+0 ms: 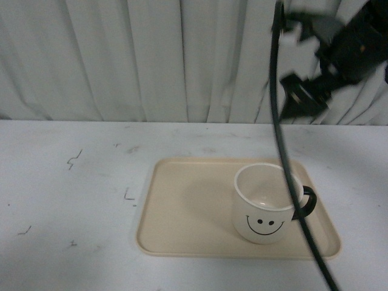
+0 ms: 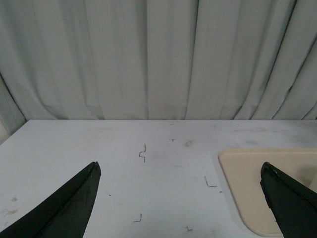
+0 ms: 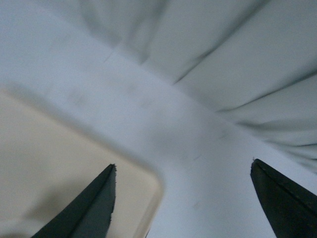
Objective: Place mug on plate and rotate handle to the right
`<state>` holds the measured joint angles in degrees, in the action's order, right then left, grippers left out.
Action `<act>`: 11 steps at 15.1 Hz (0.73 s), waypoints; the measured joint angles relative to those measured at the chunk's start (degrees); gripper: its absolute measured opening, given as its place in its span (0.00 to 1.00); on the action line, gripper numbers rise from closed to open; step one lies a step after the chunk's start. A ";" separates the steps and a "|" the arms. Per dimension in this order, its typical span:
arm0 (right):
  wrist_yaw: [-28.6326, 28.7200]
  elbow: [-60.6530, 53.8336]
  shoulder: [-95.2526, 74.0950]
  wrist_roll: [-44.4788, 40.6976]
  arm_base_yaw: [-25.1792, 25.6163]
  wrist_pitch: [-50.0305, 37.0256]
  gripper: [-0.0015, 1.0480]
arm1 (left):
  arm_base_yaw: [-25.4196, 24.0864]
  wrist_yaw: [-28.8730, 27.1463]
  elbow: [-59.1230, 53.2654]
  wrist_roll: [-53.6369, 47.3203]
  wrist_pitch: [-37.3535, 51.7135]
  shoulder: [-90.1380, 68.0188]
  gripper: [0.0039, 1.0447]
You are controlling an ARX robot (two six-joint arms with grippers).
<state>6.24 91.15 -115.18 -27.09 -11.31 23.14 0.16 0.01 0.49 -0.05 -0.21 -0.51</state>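
Cable point(image 1: 273, 121) crosses before mug point(image 1: 262, 215) on plate point(image 1: 182, 209); right hand point(image 1: 297, 60), fingers apart, hangs high above.

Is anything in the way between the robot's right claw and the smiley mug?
Nothing on the table is. The open right gripper hangs in the air above the mug, which stands on the plate. Only a thin black cable runs down across the mug's right side in the front view.
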 joint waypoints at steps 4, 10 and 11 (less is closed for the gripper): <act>-14.91 -46.16 15.87 23.67 2.69 -70.25 0.35 | -0.04 -0.04 0.00 0.02 0.00 0.00 0.94; -13.88 -57.72 24.06 25.68 4.70 -81.70 0.11 | -0.04 -0.02 0.00 0.02 -0.02 0.00 0.94; -13.03 -60.35 27.32 25.88 4.70 -82.97 0.02 | -0.04 -0.02 0.00 0.00 0.00 0.00 0.94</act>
<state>-6.79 30.81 -87.85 -1.21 -6.61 -59.83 0.12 -0.01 0.49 -0.05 -0.21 -0.51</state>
